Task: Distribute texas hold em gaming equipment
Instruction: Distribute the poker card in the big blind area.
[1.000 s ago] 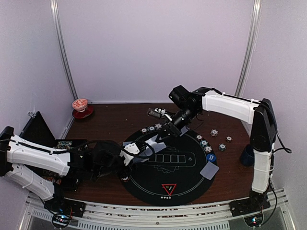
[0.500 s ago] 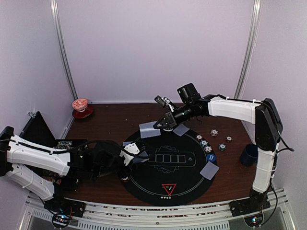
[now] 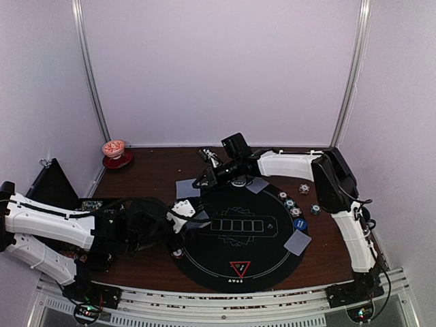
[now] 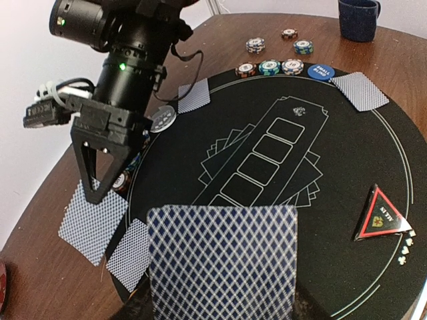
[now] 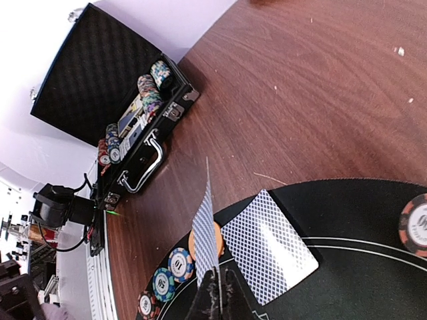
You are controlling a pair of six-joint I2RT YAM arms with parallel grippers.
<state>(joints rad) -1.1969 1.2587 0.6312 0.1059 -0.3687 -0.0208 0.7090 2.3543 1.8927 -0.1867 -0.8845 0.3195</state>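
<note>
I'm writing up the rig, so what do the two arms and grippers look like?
The left arm and right arm are white shells with black joints and loose black cables. The right gripper is black with tapering, open-framed fingers; a green light glows on its wrist.

Right hand (image 5: 217,297) pinching edge-on card (image 5: 205,235), second card (image 5: 267,245) flat on mat (image 5: 353,273), open chip case (image 5: 87,73) beyond

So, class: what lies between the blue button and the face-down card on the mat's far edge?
Three striped poker chips in a row, running from the card to the blue button; clearest in the left wrist view.
</note>
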